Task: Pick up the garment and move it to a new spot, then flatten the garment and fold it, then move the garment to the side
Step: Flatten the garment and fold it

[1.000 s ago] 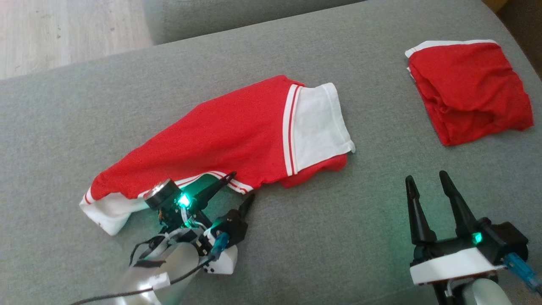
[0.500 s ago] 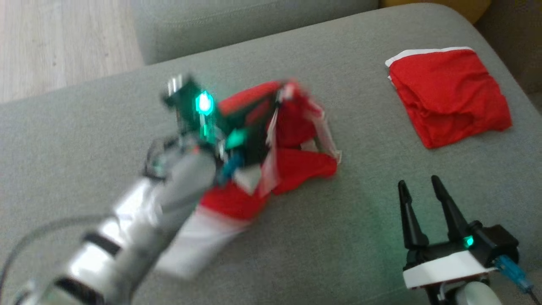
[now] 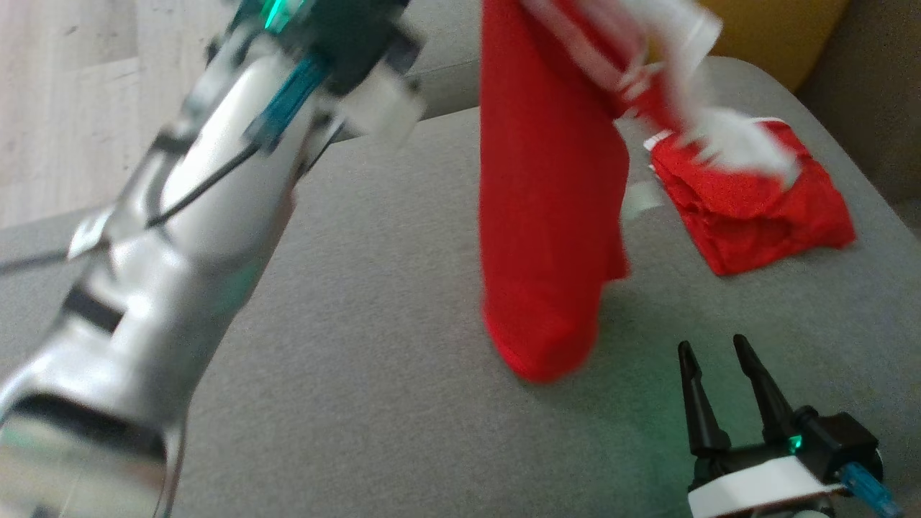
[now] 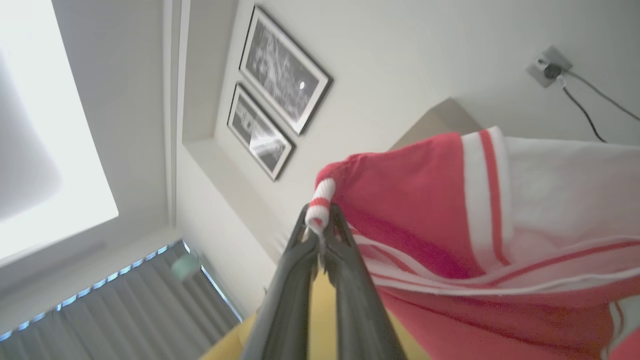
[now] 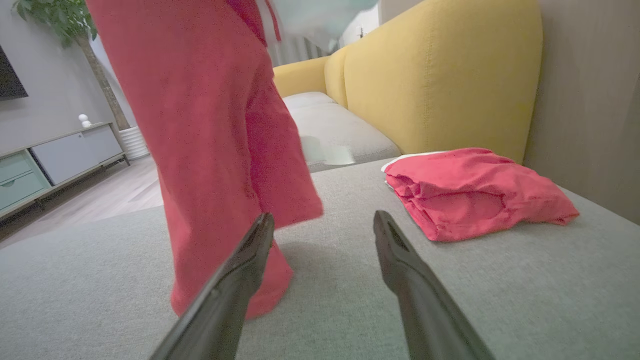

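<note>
Up high, my left gripper (image 4: 320, 227) has its two dark fingers clenched on a rolled bit of white-and-red striped trim, right at the tips. The garment (image 3: 550, 216) hangs from that pinch, a long red drape with white panels and stripes bunched near the top. In the head view, blurred as it is, the red cloth drops straight down to the grey cushion (image 3: 374, 324). Whether the lower end touches the fabric or hangs just above it, I cannot tell. My pale left forearm (image 3: 165, 237) slants across the left of that view, reaching upward.

Over on the other side, my right gripper (image 3: 711, 342) sits low above the cushion, fingers spread apart with nothing between them. It is near the hanging hem and clear of it. Beyond it lies a second red garment (image 3: 755, 216), folded and rumpled, flat on the cushion near the yellow sofa back (image 5: 440, 75). Framed pictures (image 4: 282, 70) show on the wall behind my left fingers.
</note>
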Robot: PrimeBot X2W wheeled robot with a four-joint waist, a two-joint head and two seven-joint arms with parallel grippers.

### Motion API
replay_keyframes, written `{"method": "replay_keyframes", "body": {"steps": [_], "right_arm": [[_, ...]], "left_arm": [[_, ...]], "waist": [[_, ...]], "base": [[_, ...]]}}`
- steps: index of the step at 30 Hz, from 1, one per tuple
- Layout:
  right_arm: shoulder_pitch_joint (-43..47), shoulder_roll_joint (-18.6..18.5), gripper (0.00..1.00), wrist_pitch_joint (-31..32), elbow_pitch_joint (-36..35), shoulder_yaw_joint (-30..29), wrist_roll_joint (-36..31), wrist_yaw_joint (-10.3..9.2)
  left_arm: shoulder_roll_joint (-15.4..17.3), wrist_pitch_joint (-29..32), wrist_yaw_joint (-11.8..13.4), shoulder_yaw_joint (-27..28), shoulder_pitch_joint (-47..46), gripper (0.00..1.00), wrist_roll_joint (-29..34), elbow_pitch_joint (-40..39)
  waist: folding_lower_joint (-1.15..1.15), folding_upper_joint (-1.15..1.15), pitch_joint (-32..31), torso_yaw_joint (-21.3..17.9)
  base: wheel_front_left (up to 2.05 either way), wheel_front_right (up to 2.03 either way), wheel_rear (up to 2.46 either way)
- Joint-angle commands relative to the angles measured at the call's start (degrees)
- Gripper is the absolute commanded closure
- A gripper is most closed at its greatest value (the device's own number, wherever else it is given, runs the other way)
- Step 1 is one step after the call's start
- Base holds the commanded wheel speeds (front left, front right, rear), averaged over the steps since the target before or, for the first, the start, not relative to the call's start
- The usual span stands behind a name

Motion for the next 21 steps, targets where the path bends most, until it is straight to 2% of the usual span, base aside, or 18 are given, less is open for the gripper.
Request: {"method": "replay_keyframes", "body": {"steps": [1,4,7,11,16,17,21], "right_arm": [[-1.2,-0.7,0.0,-0.4,-2.3,1.0,-0.6,0.21],[-0.4,-0.7,0.0,-0.4,-2.8,0.3,-0.6,0.21],[-0.3,-0.8,0.0,-0.4,-3.2,-0.2,-0.7,0.21],[-0.3,-1.0,0.0,-0.4,-3.0,0.0,-0.5,0.21],[-0.4,-1.4,0.0,-0.4,-3.1,-0.5,-0.4,0.21],[-0.4,-1.4,0.0,-0.4,-3.1,-0.5,-0.4,0.21],[-0.5,-1.6,0.0,-0.4,-3.0,-0.4,-0.4,0.21]], "left_arm": [[4.3,0.0,0.4,2.7,4.1,1.0,-1.6,-0.7],[8.0,0.0,1.6,4.9,14.6,1.0,-5.2,0.4],[12.7,0.0,4.4,7.7,25.1,1.0,-7.5,1.0],[16.5,0.0,7.7,12.4,36.8,1.0,-11.4,1.3],[18.5,0.0,10.0,16.2,45.6,1.0,-14.2,-0.3],[18.5,0.0,10.0,16.2,45.6,1.0,-14.2,-0.3],[18.8,0.0,12.7,17.6,48.1,1.0,-14.2,-3.6]], "waist": [[0.01,0.0,-0.2,1.6],[0.01,0.0,0.3,3.5],[0.01,0.0,1.4,4.9],[0.01,0.0,2.6,6.2],[0.01,0.0,3.6,7.9],[0.01,0.0,3.6,7.9],[0.01,0.0,4.5,9.8]], "base": [[0.0,0.0,0.0],[0.0,0.0,0.0],[0.0,0.0,0.0],[0.0,0.0,0.0],[0.0,0.0,0.0],[0.0,0.0,0.0],[0.0,0.0,0.0]]}}
